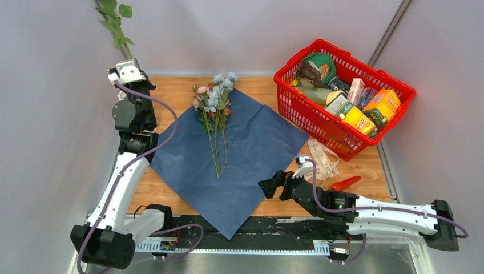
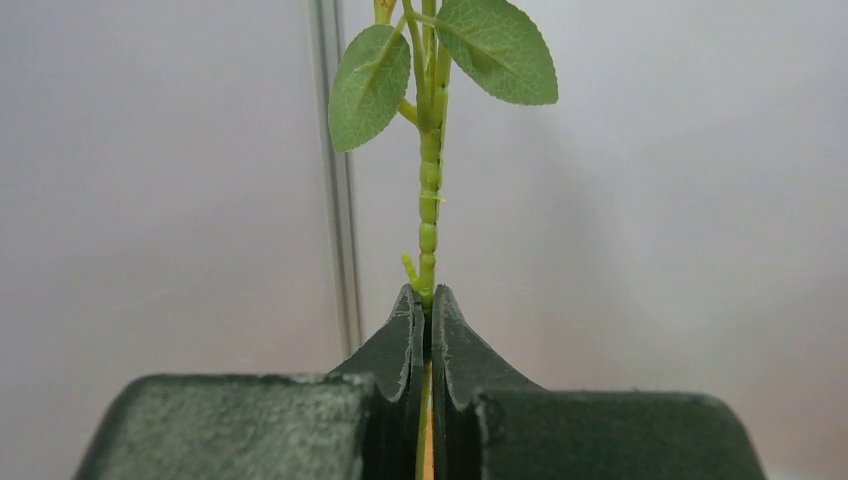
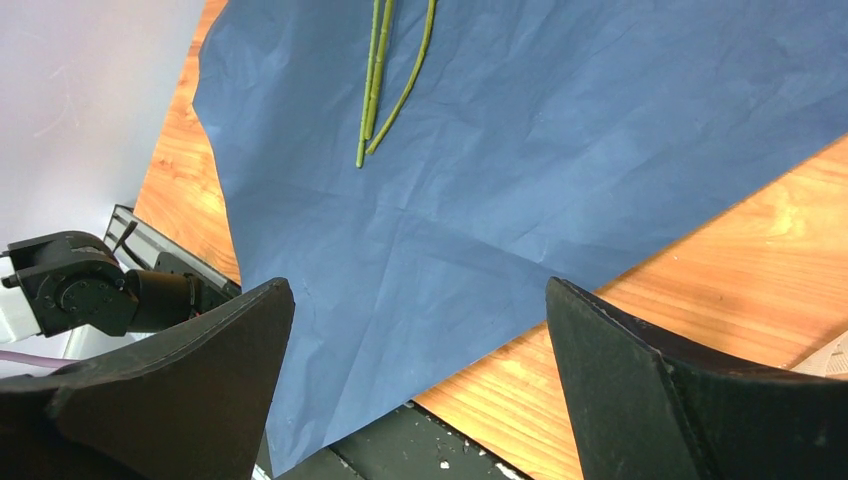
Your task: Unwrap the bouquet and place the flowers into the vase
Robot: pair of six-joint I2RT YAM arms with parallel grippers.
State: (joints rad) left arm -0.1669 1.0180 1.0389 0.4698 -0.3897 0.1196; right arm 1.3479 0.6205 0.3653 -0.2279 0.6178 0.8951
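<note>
While the left claw (image 2: 428, 300) is clenched on the stem of a green sprig (image 2: 428, 215), it holds that sprig upright against a pale grey wall. Two leaves sit directly above the fingertips.

The right claw (image 3: 418, 290) is released, with its jaws spread wide. It is positioned low over the near right edge of a blue paper sheet (image 1: 251, 148). That sheet lies flat and unfolded on a wooden table (image 1: 268, 85), and one corner reaches past the near table edge.

The flowers (image 1: 216, 108) lie on the sheet between the two claws. Their stem ends point toward the near table edge and their blooms point toward the far wall.

In the top view, a cream ribbon (image 1: 325, 160) and a small red-orange object (image 1: 346, 184) rest on bare wood just right of the right claw. Farther off stands a red basket (image 1: 342, 51) filled with packaged goods. Pale grey panels enclose the table on three sides.
</note>
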